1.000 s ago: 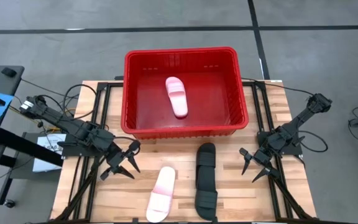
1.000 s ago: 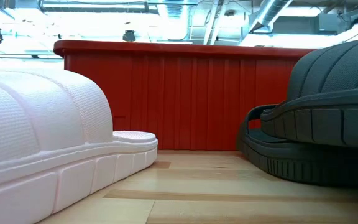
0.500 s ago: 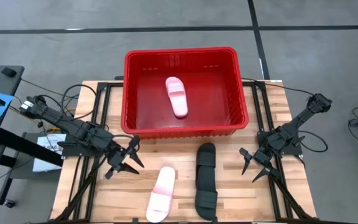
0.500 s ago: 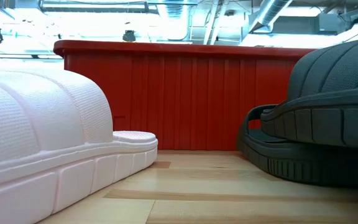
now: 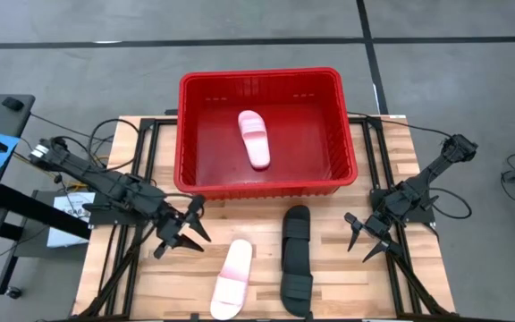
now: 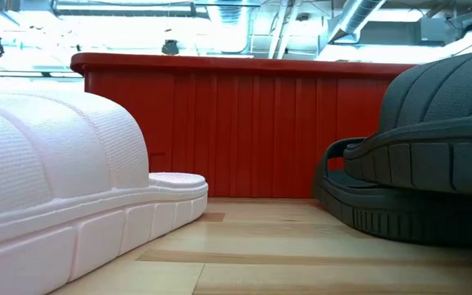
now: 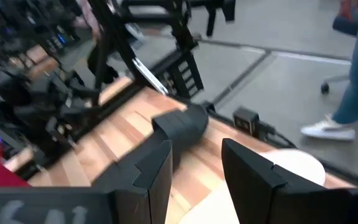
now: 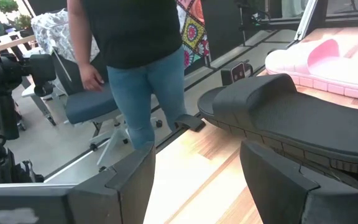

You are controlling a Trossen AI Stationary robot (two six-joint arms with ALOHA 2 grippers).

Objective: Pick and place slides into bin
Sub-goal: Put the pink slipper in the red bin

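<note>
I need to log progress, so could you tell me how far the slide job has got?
Done: one pink slide lies in the red bin. In hand: nothing; the open left gripper hovers beside the pink slide on the table. Left: that and the black slides. The right gripper waits, open.

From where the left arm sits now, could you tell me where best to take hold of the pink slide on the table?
Probably the wide strap of the pink slide: it arches above the sole. It lies flat, sole down, so the open left end effector could come from above, one finger either side.
</note>
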